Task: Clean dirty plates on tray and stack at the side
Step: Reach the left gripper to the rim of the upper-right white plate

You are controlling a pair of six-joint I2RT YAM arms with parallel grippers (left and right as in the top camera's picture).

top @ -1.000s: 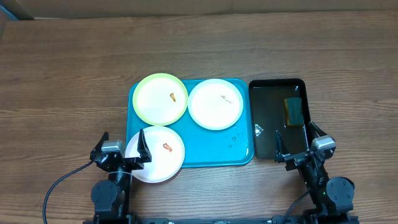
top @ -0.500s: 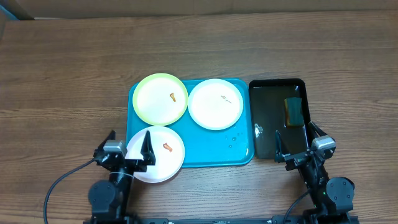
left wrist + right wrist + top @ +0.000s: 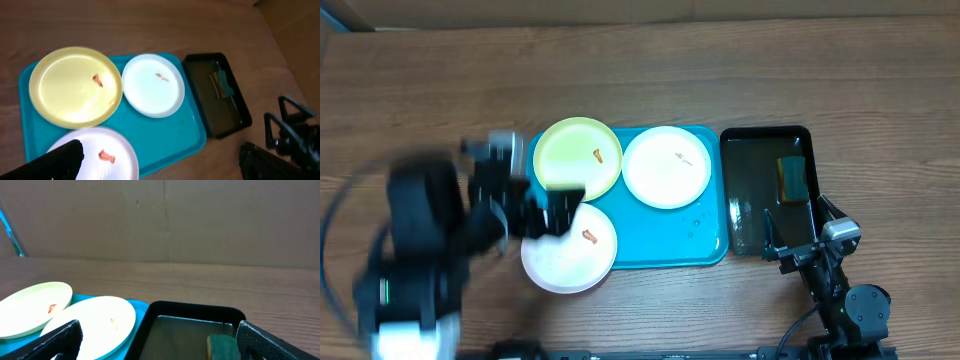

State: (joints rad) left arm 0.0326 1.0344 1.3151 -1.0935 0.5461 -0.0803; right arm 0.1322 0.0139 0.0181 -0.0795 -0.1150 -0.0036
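Observation:
Three plates lie on the turquoise tray (image 3: 665, 248). The pale yellow-green plate (image 3: 575, 160) with an orange smear is at the back left. A white plate (image 3: 666, 168) with a faint smear is at the back middle. Another white plate (image 3: 565, 255) with an orange smear overhangs the front left corner. My left gripper (image 3: 548, 212) is open and empty, raised above that front plate and blurred. The left wrist view shows the yellow-green plate (image 3: 75, 86), both white plates (image 3: 153, 86) (image 3: 107, 150) and the tray (image 3: 170, 132). My right gripper (image 3: 798, 230) is open and empty at the black tray's front edge.
A narrow black tray (image 3: 750, 200) stands right of the turquoise tray and holds a green-yellow sponge (image 3: 792, 178). It also shows in the right wrist view (image 3: 195, 312) with the sponge (image 3: 222, 346). A cardboard wall stands behind the wooden table.
My left arm has risen from the front edge and swung back over the tray's left side, blurred by motion. The right arm and the plates have not moved.

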